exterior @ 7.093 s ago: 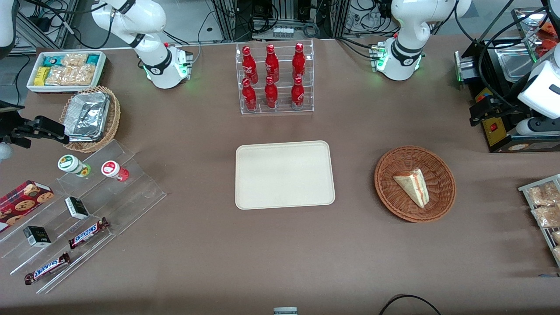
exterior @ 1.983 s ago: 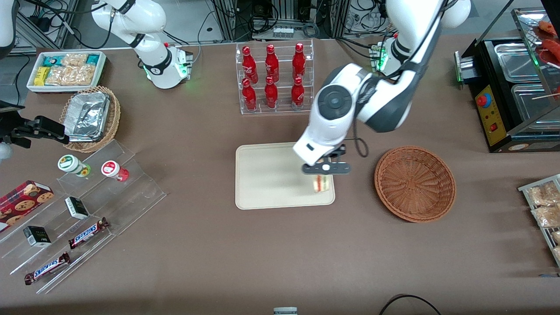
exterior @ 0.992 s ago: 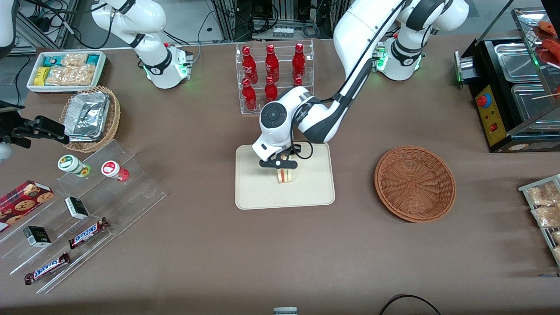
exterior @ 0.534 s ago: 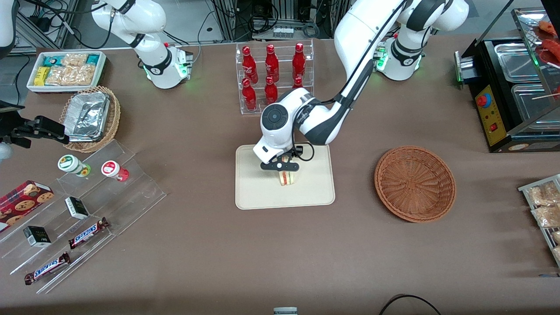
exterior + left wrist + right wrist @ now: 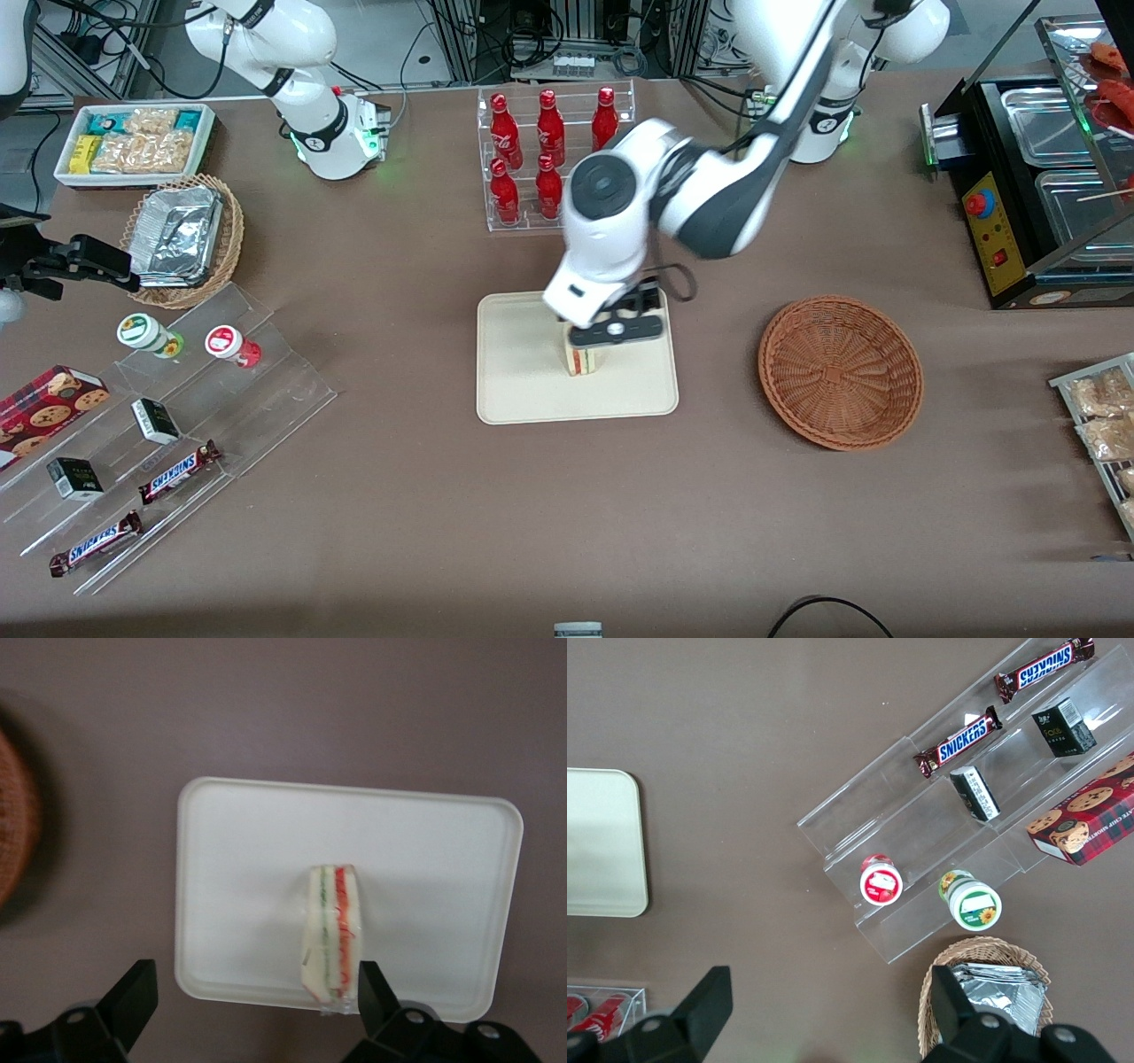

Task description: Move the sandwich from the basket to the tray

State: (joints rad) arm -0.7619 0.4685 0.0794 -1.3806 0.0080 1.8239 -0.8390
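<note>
While the sandwich stands on its edge on the tray, my gripper hangs directly above it, fingers spread and clear of the bread. Its long axis runs between them. The basket sits empty beside the tray.

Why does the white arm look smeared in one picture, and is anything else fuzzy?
Front view: the working arm is motion-blurred above the tray; the table things look sharp. Left wrist view: the gripper hangs open above the standing sandwich, which casts a soft shadow, and the basket is blurred.
</note>
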